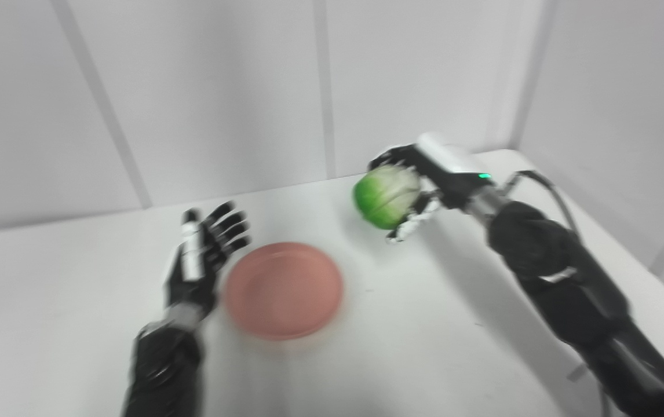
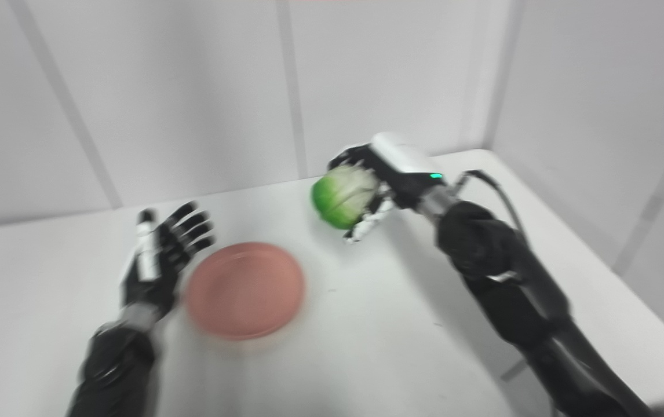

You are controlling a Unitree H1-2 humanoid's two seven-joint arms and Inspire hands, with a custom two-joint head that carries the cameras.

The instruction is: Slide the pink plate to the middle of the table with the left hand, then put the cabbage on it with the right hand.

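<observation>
A pink plate (image 1: 283, 289) lies flat near the middle of the white table (image 1: 401, 324), with nothing on it. My left hand (image 1: 201, 255) rests just beside the plate's left rim, fingers spread and open, holding nothing. The green and white cabbage (image 1: 387, 196) is lifted above the table, to the right of and behind the plate. My right hand (image 1: 424, 185) is shut on it, fingers wrapped over its top and underside. Both views are blurred.
White wall panels (image 1: 222, 92) stand close behind the table, and another wall closes in at the right. The table's right edge (image 2: 627, 301) runs along beside my right arm. A black cable (image 1: 552, 194) loops off the right wrist.
</observation>
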